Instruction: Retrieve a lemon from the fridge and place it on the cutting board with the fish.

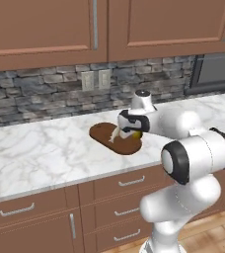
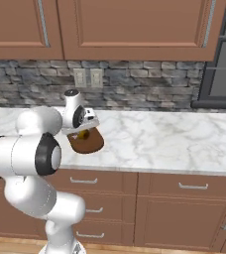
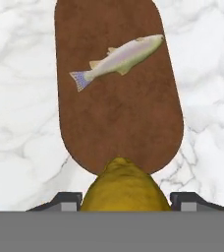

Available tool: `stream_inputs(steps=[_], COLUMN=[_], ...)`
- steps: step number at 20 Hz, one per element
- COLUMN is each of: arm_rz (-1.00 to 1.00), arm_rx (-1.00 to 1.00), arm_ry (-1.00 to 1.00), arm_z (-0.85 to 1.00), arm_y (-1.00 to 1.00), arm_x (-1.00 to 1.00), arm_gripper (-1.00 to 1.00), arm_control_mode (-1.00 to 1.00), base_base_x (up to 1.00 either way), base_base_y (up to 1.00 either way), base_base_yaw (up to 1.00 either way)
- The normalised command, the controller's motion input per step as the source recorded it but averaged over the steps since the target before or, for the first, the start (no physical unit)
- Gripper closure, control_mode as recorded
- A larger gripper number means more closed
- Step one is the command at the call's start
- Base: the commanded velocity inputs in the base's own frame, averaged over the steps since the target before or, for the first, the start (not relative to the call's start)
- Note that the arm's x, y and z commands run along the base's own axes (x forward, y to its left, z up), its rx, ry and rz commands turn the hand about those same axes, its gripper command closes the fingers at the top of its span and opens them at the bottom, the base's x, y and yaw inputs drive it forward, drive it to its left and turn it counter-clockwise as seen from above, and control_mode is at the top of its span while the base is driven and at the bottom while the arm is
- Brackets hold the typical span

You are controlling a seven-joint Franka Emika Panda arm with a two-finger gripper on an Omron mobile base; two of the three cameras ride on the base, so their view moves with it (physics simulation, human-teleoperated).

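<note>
Yellow lemon (image 3: 124, 187) clamped in the jaws above cutting board (image 3: 124, 128)

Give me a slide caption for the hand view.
Gripper holds the lemon above the cutting board's near end, fish lying beyond.

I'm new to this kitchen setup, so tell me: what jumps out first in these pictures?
First, the yellow lemon, held between the gripper's fingers at the bottom of the hand view, over the near end of the dark brown cutting board. Next, the pale fish, lying slantwise on the board's far half. From the base, the board sits on the white marble counter below wooden cabinets.
</note>
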Motion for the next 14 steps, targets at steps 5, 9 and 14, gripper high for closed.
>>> stream_inputs(steps=[5, 9, 14], arm_rz=[0.04, 0.0, 0.0], arm_rx=[0.0, 0.0, 0.0], arm_ry=[0.0, 0.03, 0.0], arm_z=[-0.47, -0.46, -0.45], arm_y=[0.29, 0.26, -0.02], arm_x=[0.76, 0.49, 0.18], arm_gripper=[1.0, 1.0, 1.0], arm_control_mode=[-1.0, -1.0, -1.0], base_base_x=[0.0, 0.0, 0.0], base_base_y=[0.0, 0.0, 0.0], base_base_yaw=[0.0, 0.0, 0.0])
